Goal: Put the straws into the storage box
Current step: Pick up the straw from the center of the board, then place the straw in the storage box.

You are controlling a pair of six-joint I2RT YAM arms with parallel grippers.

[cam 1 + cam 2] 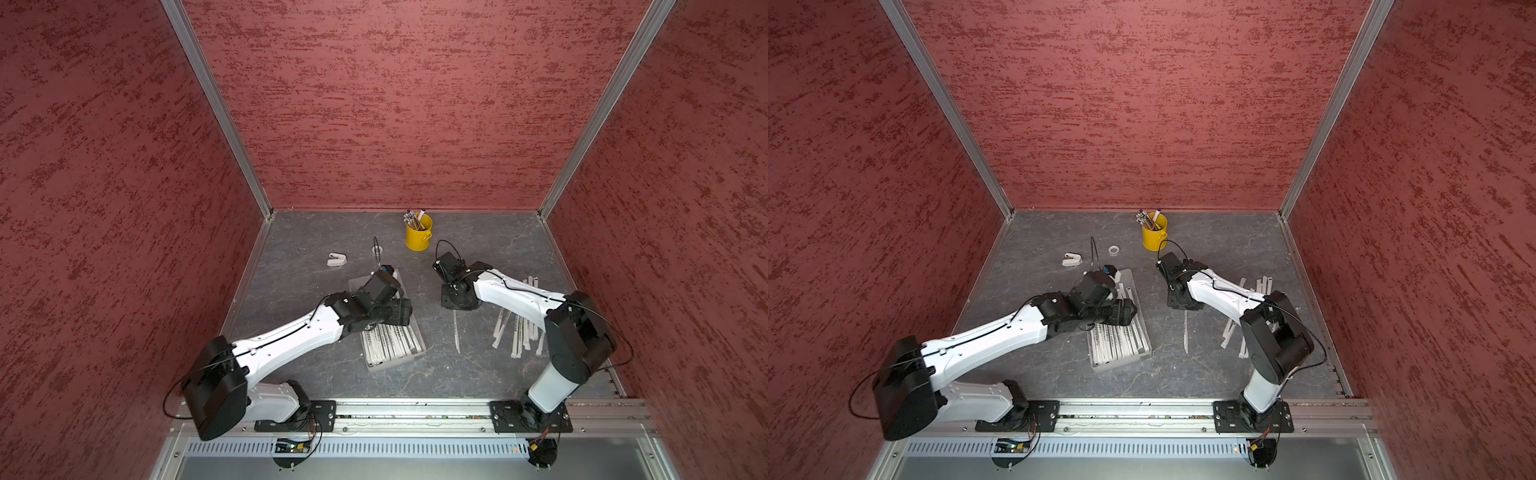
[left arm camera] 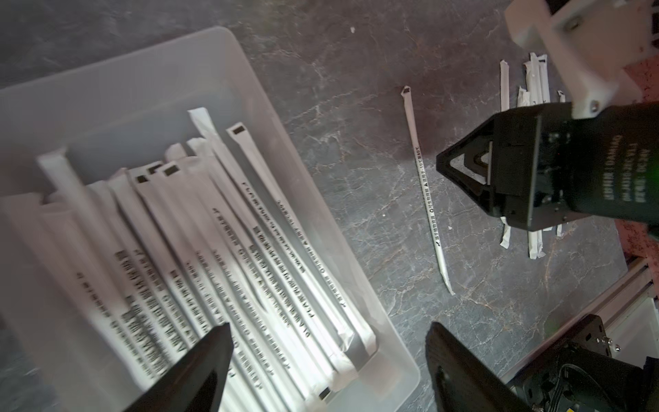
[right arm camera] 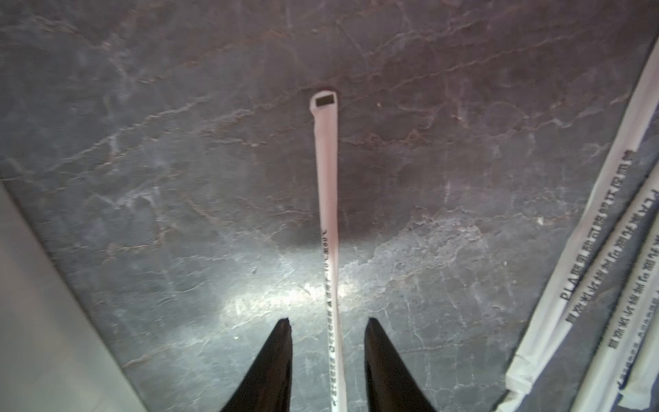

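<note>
Fig.: storage box (image 2: 149,64) on table, L side, straws (image 2: 249,257) packed lengthwise inside. One straw (image 3: 326,199) lies alone betw. box & loose pile (image 1: 517,332). My R gripper (image 3: 327,321) straddles it, jaws apart, no grip. L gripper (image 2: 328,326) spread, empty, over box; its arm hides box's far end in both top views. Yellow bucket (image 1: 419,235) stands beyond.

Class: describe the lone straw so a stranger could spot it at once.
Find the shallow translucent plastic storage box. Between it and the loose pile of white paper-wrapped straws lies one thin white straw, under the right arm's black claw. Only it lies alone, touching no other straw.
</note>
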